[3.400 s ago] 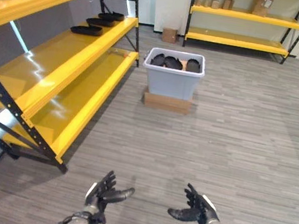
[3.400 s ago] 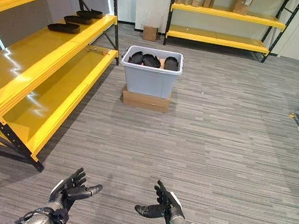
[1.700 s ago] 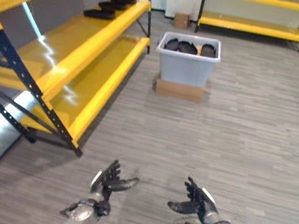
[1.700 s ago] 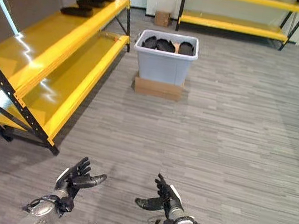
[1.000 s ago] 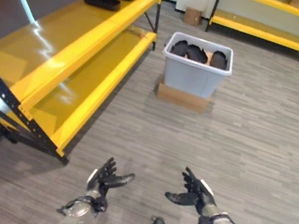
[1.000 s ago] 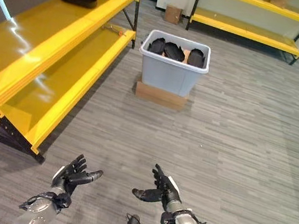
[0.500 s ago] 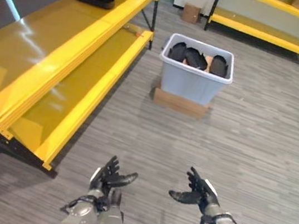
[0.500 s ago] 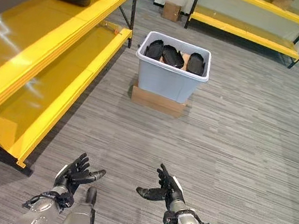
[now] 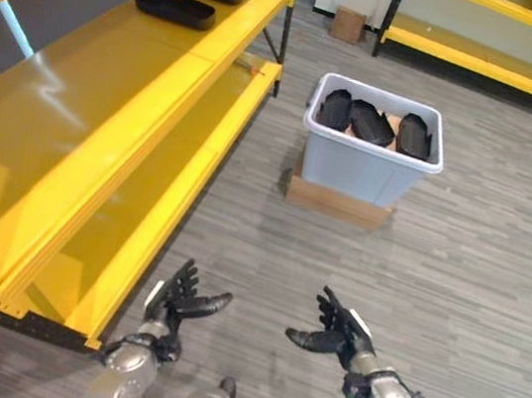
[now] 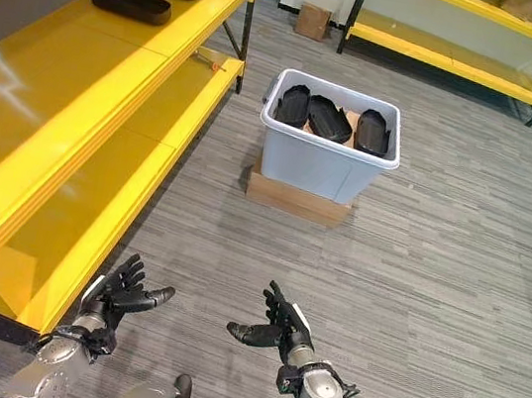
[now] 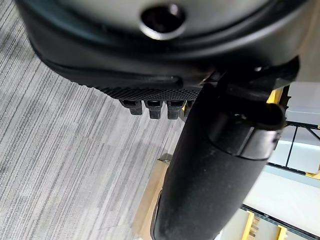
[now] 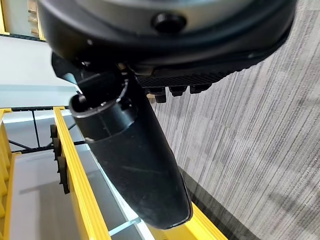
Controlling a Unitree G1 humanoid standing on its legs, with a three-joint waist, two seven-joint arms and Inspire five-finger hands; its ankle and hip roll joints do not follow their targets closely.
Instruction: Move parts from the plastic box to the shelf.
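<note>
Three black parts [image 9: 372, 122] lie side by side in the box [image 9: 368, 167], seen from the left eye; the box is grey plastic and sits on a flat cardboard base [image 9: 336, 201] on the floor [image 9: 498, 254]. Left of the box runs the yellow shelf [image 9: 87, 122], and three more black parts [image 9: 174, 9] rest on its middle level, well apart from the box. Nearer than the box, high over the floor, the left hand [image 9: 172, 302] is released, fingers spread and holding nothing, just beside the shelf's front edge. The right hand [image 9: 335, 334] hovers likewise, loose and empty, palm turned inward.

From the right eye, the box [image 10: 323, 168] stands between the shelf [image 10: 66, 129] and a second yellow rack [image 10: 448, 56] far behind it. A small cardboard carton [image 10: 313, 21] sits on the floor beyond the box. Both hands float well short of the box, the left hand [image 10: 114, 298] nearer the shelf, the right hand [image 10: 276, 333] more in line with the box.

The left wrist view shows that hand's fingertips [image 11: 150, 107] straight over the floor, the thumb [image 11: 215, 170] extended, nothing gripped.

The right wrist view shows its thumb [image 12: 130, 160] stretched out, fingers [image 12: 177, 90] uncurled, with yellow shelf rails [image 12: 80, 190] past them.
</note>
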